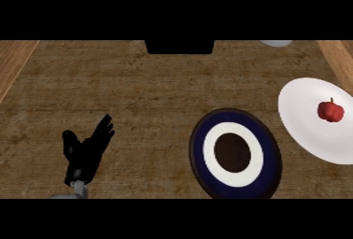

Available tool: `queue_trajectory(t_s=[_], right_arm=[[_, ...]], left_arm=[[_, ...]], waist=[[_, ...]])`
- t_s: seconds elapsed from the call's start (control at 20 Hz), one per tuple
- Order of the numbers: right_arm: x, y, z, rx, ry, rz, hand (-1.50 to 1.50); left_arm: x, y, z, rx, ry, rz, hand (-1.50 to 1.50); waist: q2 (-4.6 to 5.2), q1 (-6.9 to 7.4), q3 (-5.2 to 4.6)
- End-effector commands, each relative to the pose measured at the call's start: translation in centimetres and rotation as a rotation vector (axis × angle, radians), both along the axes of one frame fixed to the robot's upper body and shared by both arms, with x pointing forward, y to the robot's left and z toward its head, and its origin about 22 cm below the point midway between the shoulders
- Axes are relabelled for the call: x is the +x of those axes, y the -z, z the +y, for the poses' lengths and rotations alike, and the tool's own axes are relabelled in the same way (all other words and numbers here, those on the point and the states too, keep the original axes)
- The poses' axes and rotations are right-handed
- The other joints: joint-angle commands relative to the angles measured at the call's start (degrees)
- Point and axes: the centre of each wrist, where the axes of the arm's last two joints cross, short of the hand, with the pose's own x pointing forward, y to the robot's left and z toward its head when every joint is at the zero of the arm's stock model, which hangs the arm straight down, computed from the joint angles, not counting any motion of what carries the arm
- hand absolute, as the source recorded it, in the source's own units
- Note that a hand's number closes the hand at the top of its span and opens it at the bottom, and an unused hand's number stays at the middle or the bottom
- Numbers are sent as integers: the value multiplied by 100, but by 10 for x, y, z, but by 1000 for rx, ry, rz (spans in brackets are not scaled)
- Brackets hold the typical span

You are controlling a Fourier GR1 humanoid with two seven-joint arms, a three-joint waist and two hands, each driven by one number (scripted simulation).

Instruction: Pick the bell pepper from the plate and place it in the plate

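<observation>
well off to the right of the left robot hand point(88, 150), resting with fingers straight and holding nothing: small glossy red bell pepper point(330, 111) on round white plate point(303, 126), probably light, firm, slick, best cupped round its body below the stem.

Two plates, one white plate point(310, 135) and one dark ringed plate point(236, 154), one bell pepper point(330, 111), one robot hand point(86, 151)

Brown wooden counter point(138, 93) with lighter wood strips along both side edges, a dark rectangular block point(179, 46) at the far edge's middle, a pale rounded object point(276, 43) partly cut off just right of it.
</observation>
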Motion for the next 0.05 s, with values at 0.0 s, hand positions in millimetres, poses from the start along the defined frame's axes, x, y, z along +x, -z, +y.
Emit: queue_trajectory(t_s=[0.0], right_arm=[[-4,-3,-3,19,-56,-80,-150]], left_arm=[[-14,5,-8,5,-3,18,0]], waist=[[-10,17,-4]])
